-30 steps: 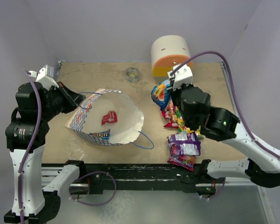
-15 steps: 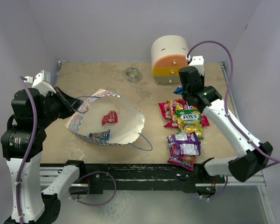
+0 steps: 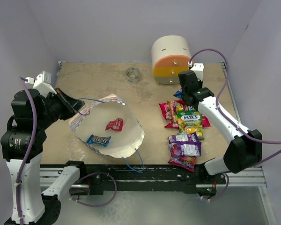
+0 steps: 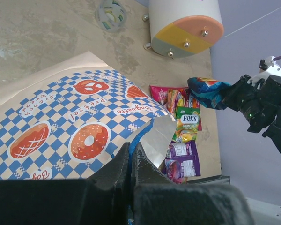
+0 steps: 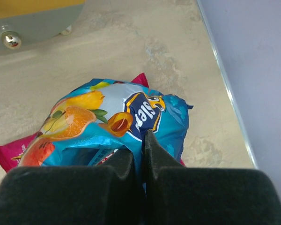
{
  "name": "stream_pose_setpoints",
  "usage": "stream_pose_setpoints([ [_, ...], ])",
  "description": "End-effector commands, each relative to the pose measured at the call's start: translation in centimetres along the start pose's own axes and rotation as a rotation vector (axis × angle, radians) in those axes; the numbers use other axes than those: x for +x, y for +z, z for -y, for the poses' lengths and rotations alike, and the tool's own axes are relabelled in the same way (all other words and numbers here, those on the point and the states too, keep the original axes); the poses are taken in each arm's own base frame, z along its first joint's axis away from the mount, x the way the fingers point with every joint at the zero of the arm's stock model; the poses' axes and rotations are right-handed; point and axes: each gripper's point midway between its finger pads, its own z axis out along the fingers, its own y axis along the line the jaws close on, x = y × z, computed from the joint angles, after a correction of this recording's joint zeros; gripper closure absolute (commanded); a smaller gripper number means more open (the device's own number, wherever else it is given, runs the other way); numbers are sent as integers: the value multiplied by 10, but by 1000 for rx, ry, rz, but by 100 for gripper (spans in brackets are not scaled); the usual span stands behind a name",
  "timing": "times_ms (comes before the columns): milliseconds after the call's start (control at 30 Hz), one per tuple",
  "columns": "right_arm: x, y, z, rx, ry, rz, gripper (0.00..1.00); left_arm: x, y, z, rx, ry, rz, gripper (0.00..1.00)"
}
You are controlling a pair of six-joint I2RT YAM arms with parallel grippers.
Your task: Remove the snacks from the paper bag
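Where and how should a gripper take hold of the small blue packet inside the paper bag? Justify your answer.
Grip the blue packet across its narrow width, probably coming down through the open mouth of the paper bag. It lies flat on the cream lining, long axis left to right, apart from the red packet.

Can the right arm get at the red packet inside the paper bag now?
Probably not yet: the right gripper is shut on a blue packet. Otherwise the paper bag gapes open around the red packet, so nothing else seems to block it.
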Motion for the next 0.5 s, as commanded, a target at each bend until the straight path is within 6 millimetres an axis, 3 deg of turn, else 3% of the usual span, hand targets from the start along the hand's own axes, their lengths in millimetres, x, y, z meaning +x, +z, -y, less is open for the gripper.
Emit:
stream_pose_setpoints([
  [0,-19,-2,1,31,251,48,100,-9,-4,14,53,9,21,100],
  [133,18,-3,-16,-39,303,-48,100,-4,-3,20,93,14,0,100],
  [267,48,-1,-41,-150,332,-113,100,4,0,39,221,23,-48,100],
  [400,60,-1,-66,-262,367,-147,99,7,-4,49,297,26,-50,100],
  [467,80,1,-74,-289,357,-184,94,4,-7,50,299,33,-24,100],
])
